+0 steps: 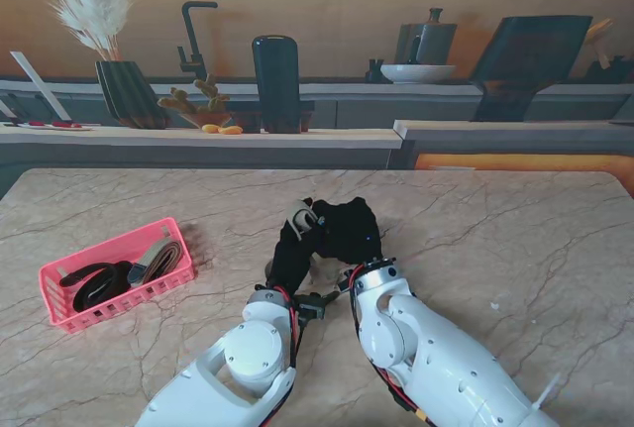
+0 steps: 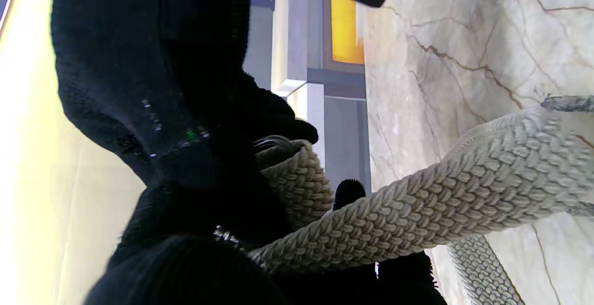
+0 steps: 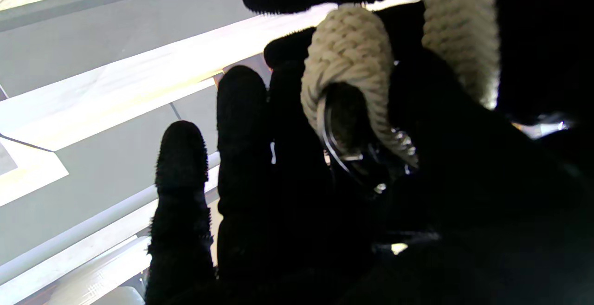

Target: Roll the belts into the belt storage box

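Observation:
A beige woven belt is pinched between my two black-gloved hands at the table's middle. My left hand closes on the belt, whose coiled end wraps against the palm while a loose strand runs off over the marble. My right hand holds the buckle end, where the metal ring shows between its fingers. The pink belt storage box sits at the left and holds rolled dark belts.
A marble table top stretches to the right. Behind its far edge runs a counter with a dark vase, a tap, a black cylinder and a bowl.

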`<state>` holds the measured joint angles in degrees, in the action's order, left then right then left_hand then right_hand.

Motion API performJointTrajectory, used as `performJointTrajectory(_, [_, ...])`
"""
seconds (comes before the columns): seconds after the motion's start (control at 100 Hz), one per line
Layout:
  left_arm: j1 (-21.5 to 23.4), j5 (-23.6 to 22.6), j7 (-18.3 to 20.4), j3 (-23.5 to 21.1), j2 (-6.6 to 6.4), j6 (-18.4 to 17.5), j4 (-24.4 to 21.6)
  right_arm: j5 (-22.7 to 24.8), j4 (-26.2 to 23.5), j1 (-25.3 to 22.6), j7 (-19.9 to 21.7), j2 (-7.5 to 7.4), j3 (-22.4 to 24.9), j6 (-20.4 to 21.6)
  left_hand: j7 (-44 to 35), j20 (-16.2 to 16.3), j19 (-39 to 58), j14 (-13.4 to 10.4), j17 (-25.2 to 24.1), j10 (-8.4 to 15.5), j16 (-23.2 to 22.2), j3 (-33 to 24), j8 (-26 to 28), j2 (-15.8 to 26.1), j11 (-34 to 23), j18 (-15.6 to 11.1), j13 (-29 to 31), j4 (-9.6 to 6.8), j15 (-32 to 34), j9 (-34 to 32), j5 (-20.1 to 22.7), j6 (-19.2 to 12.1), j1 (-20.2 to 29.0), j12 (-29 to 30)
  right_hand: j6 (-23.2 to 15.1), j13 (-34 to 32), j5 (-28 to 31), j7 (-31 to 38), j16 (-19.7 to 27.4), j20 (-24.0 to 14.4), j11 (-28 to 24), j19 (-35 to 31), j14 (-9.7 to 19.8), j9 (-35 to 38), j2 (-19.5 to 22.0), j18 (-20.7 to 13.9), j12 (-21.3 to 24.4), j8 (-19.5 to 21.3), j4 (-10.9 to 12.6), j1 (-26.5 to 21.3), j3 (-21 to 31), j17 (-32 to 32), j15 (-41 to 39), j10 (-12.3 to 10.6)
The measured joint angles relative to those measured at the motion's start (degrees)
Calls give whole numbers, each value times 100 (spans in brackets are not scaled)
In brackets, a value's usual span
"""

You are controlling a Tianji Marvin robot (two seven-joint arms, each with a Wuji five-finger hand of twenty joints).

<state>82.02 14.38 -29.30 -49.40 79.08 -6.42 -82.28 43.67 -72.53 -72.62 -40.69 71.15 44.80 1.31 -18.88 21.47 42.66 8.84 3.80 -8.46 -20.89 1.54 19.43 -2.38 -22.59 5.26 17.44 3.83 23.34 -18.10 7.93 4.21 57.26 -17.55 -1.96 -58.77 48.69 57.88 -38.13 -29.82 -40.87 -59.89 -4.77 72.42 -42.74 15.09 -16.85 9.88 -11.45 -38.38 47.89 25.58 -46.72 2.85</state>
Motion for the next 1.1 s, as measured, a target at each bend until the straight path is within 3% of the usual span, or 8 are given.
performJointTrajectory(0.13, [35,70,-106,-27,54,0,-57,186,0,-18,34,-40,14,-18,-1534,150,335,5,372,36,9,325,339,-2,-247,30,513,41,371,-550,3,89,783,-152,36,136,-165,-1,68,22,0,-2,-38,-160,12,83,-12,52,-1,-2,-1,-71,17,49])
performJointTrajectory(0.26, [73,83,-119,-70,67,0,-109,134,-363,-219,670,-110,230,-17,-2573,367,894,210,971,-89,-314,-359,494,-286,-421,377,1255,43,942,-1374,120,152,904,-687,157,600,-712,-241,85,79,-44,-4,-115,-882,95,205,-302,589,18,-9,209,-239,130,199])
performJointTrajectory(0.34, [103,114,-45,-131,46,4,-151,125,-678,-394,1071,-197,388,-20,-2852,540,1333,391,1375,-138,-676,-563,564,-506,-362,636,1612,39,1355,-1714,305,154,904,-1360,360,798,-944,-1084,85,79,-327,-4,-119,-1421,151,207,-539,1606,518,299,456,-333,219,249])
performJointTrajectory(0.4, [118,247,163,-177,-2,6,-202,160,-881,-532,1234,-267,495,-49,-2859,636,1611,478,1585,-138,-963,-605,572,-564,-337,781,1844,87,1598,-1831,371,150,904,-1712,428,928,-1191,-1568,85,79,-525,57,-119,-1604,210,207,-610,1881,720,500,471,-402,223,252])
performJointTrajectory(0.71, [104,524,899,-293,-145,249,-316,514,-1627,-1281,1746,-450,1295,104,-2929,906,2555,651,2458,214,-1943,-608,829,-735,-628,1290,2857,203,2590,-2177,537,-72,904,-3000,342,1462,-1957,-2539,85,-57,-584,462,-170,-2497,622,197,-701,2085,659,1134,-219,-618,700,47])
performJointTrajectory(0.75, [101,558,981,-309,-169,283,-324,557,-1710,-1368,1786,-478,1416,164,-2975,936,2702,651,2535,58,-2038,-564,918,-736,-1478,1336,3040,203,2773,-2505,600,27,904,-3407,303,1453,-2111,-2708,85,-112,43,504,-170,-2988,618,154,-583,2069,659,1138,-318,-650,674,476])
performJointTrajectory(0.89, [100,593,1244,-332,-262,444,-321,659,-1877,-1555,1791,-559,1802,502,-3012,1206,3206,650,2731,35,-2419,-287,1130,-741,-2154,1490,3389,205,3295,-2790,845,80,977,-3566,167,1601,-2190,-2894,85,-183,541,646,-168,-3241,618,144,-531,2106,659,1138,-473,-662,832,614])
performJointTrajectory(1.1, [73,533,1714,-396,-388,622,-301,1261,-2065,-1808,1821,-666,2398,1232,-3012,1817,3993,599,3118,34,-2925,-108,1353,-845,-2609,1519,3901,99,4142,-3166,1226,90,969,-3589,-824,1616,-2568,-2848,116,-366,977,941,-52,-3474,904,-8,-528,2375,658,882,-627,-584,1250,565])
